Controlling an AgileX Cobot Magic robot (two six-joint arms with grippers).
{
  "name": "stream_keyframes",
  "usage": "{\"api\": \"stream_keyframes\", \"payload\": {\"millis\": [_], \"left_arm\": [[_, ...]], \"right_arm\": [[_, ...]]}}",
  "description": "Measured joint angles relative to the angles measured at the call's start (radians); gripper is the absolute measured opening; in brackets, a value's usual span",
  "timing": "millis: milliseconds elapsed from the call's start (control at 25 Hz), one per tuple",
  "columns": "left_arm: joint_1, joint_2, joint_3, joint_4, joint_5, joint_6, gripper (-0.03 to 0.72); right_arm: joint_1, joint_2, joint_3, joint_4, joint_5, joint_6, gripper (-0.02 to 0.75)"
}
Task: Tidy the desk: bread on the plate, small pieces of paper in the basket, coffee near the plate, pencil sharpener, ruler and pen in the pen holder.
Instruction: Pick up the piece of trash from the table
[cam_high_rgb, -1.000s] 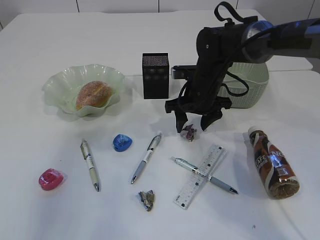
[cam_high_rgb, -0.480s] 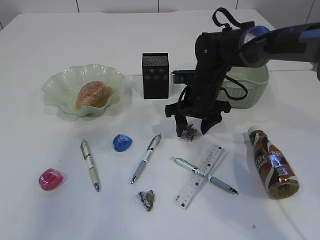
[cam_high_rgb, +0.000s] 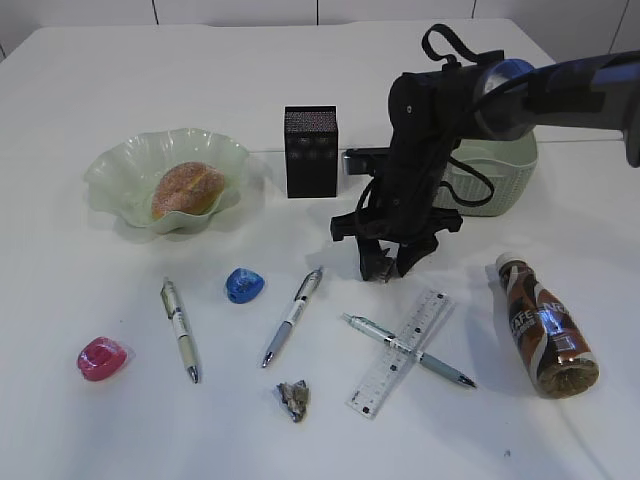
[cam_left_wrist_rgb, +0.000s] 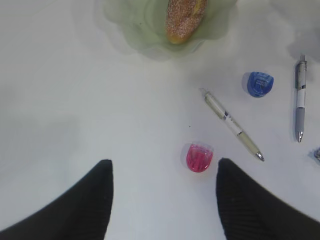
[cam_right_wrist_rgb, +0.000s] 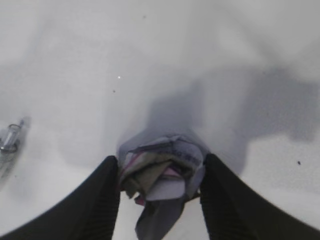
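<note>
My right gripper (cam_high_rgb: 385, 265) (cam_right_wrist_rgb: 160, 160) is closing on a crumpled piece of paper (cam_right_wrist_rgb: 162, 172) on the table, in front of the green basket (cam_high_rgb: 500, 175). A second crumpled paper (cam_high_rgb: 294, 398) lies near the front. The bread (cam_high_rgb: 187, 189) sits on the green plate (cam_high_rgb: 120, 165). The coffee bottle (cam_high_rgb: 543, 325) lies on its side at the right. Three pens (cam_high_rgb: 180, 329) (cam_high_rgb: 293, 315) (cam_high_rgb: 410, 350), one across the ruler (cam_high_rgb: 400, 352), lie on the table. My left gripper (cam_left_wrist_rgb: 164, 162) is open, above the table beside the pink sharpener (cam_left_wrist_rgb: 199, 158).
The black pen holder (cam_high_rgb: 311, 150) stands to the left of the right arm. A blue sharpener (cam_high_rgb: 244, 285) lies between two pens, and the pink one (cam_high_rgb: 102, 358) at front left. The left gripper does not show in the exterior view.
My right gripper has come down over the crumpled paper and its jaws are starting to close on it. The other things have not moved.
</note>
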Motion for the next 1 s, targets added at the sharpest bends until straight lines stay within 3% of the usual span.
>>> {"api": "stream_keyframes", "payload": {"millis": [80, 120, 200, 280, 480, 760, 1000], "left_arm": [[0.0, 0.0, 0.0, 0.0, -0.002, 0.0, 0.453], [0.0, 0.0, 0.0, 0.0, -0.001, 0.0, 0.452], [0.0, 0.0, 0.0, 0.0, -0.001, 0.0, 0.447], [0.0, 0.0, 0.0, 0.0, -0.001, 0.0, 0.439], [0.0, 0.0, 0.0, 0.0, -0.002, 0.0, 0.435], [0.0, 0.0, 0.0, 0.0, -0.002, 0.0, 0.435], [0.0, 0.0, 0.0, 0.0, -0.002, 0.0, 0.429]], "right_arm": [[0.0, 0.001, -0.001, 0.006, 0.003, 0.0, 0.379], [0.0, 0.001, -0.001, 0.006, 0.003, 0.0, 0.379], [0.0, 0.001, -0.002, 0.008, 0.003, 0.0, 0.265], [0.0, 0.001, -0.003, 0.01, 0.003, 0.0, 0.222], [0.0, 0.001, -0.007, 0.012, 0.015, 0.0, 0.195], [0.0, 0.006, -0.052, 0.006, 0.144, 0.0, 0.19], [0.0, 0.014, -0.196, 0.0, 0.189, 0.0, 0.188]]}}
